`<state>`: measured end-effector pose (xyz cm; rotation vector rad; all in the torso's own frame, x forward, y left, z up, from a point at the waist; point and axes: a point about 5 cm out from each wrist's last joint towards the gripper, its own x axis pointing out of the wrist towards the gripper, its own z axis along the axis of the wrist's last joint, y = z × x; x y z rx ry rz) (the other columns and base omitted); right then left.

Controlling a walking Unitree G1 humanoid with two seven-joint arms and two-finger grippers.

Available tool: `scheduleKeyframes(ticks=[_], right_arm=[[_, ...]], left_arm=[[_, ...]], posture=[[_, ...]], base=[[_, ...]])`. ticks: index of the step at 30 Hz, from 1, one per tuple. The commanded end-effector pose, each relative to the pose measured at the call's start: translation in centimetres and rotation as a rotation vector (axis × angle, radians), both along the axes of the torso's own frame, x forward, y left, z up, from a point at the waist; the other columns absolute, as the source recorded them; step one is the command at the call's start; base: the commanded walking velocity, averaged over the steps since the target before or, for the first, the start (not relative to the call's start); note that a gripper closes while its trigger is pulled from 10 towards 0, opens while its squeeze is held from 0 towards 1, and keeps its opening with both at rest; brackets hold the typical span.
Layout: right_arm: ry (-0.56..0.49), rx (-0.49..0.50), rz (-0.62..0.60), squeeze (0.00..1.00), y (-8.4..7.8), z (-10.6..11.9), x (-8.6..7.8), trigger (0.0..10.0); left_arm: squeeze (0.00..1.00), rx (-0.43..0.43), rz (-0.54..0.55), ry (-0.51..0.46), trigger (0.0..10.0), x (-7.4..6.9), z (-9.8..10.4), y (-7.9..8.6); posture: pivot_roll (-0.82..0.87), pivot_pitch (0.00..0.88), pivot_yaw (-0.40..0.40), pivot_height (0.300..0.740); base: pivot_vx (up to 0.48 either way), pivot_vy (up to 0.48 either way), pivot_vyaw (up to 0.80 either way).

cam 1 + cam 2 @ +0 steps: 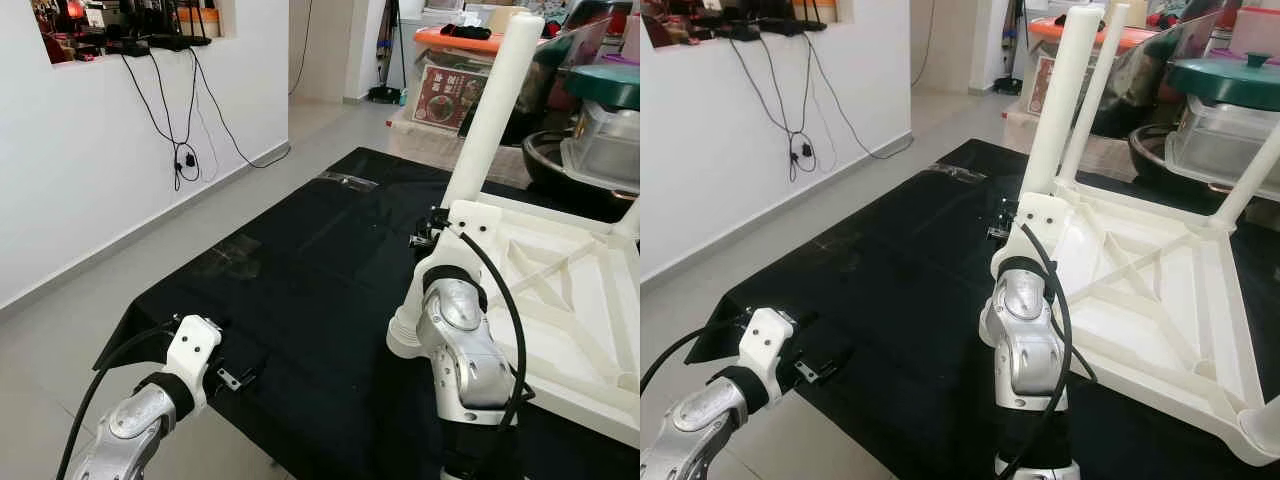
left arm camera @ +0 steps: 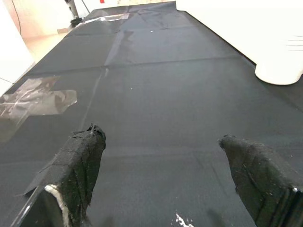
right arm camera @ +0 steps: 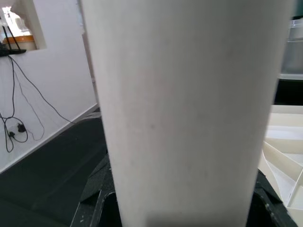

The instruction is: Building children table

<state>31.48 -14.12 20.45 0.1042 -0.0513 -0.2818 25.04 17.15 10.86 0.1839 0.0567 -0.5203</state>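
Here the right claw [image 3: 182, 208] sits partway up a white table leg [image 1: 492, 110], its black fingers [image 3: 94, 198] on either side of the leg; it seems clamped on it, though the leg hides the contact. The right arm reaches up and forward, wrist bent toward the leg. The left claw [image 2: 165, 156] is wide open, holding nothing, low over the black cloth [image 1: 300, 270] on the work table, well left of the leg. The white table [image 1: 570, 300] lies upside down on the cloth, ribbed underside up, legs standing upright.
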Motion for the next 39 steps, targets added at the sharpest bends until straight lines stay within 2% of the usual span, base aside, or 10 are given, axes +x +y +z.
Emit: scheduleKeyframes(ticks=[1,2,3,4,17,30,31,32,33,39], right_arm=[[0.097,0.054,-0.047,0.00,-1.2,-2.0,-0.1,10.0],[0.097,0.054,-0.047,0.00,-1.2,-2.0,-0.1,10.0],[0.095,0.057,-0.044,0.81,-1.2,-2.0,-0.2,10.0],[0.091,0.059,-0.042,1.00,-1.2,-2.0,-0.2,10.0],[-0.045,0.043,-0.002,1.00,-1.5,1.2,-0.2,10.0],[-0.107,-0.055,0.021,1.00,-4.1,3.6,0.3,10.0],[-0.112,-0.071,0.037,0.44,-4.1,3.9,0.5,10.0],[-0.112,-0.071,0.037,0.44,-4.1,3.9,0.5,10.0],[-0.115,-0.087,0.063,0.00,-4.2,4.2,0.8,10.0],[-0.102,-0.127,0.188,0.00,-4.1,4.9,1.9,10.0]], left_arm=[[0.00,0.006,-0.002,0.005,10.0,0.1,-0.3,-0.1],[0.00,0.006,-0.002,0.005,10.0,0.1,-0.3,-0.1],[0.00,0.006,-0.003,0.005,10.0,0.1,-0.3,-0.1],[0.00,0.006,-0.004,0.005,10.0,0.1,-0.3,-0.1],[0.00,0.014,-0.001,0.008,10.0,0.1,-0.4,0.4],[0.00,0.025,-0.011,0.009,10.0,0.2,-0.4,0.6],[0.00,0.026,-0.013,0.009,10.0,0.3,-0.4,0.6],[0.00,0.026,-0.013,0.009,10.0,0.3,-0.4,0.6],[0.00,0.027,-0.014,0.009,10.0,0.3,-0.4,0.6],[0.00,0.032,-0.020,0.010,10.0,0.4,-0.4,0.6]], posture=[[0.05,0.000,-0.029,0.740],[0.05,0.000,-0.029,0.740],[0.05,0.000,-0.029,0.740],[0.05,0.000,-0.029,0.740],[0.05,0.000,-0.020,0.740],[0.03,0.000,-0.006,0.740],[0.03,0.000,-0.006,0.740],[0.03,0.000,-0.006,0.740],[0.03,0.000,-0.005,0.740],[0.03,0.000,-0.007,0.740]], base=[[0.000,0.000,0.00],[0.000,0.000,0.00],[0.000,0.000,0.00],[0.000,0.000,0.00],[0.000,0.000,0.00],[0.000,0.000,0.00],[0.000,0.000,0.00],[0.000,0.000,0.00],[0.000,0.000,0.00],[0.000,0.000,0.00]])
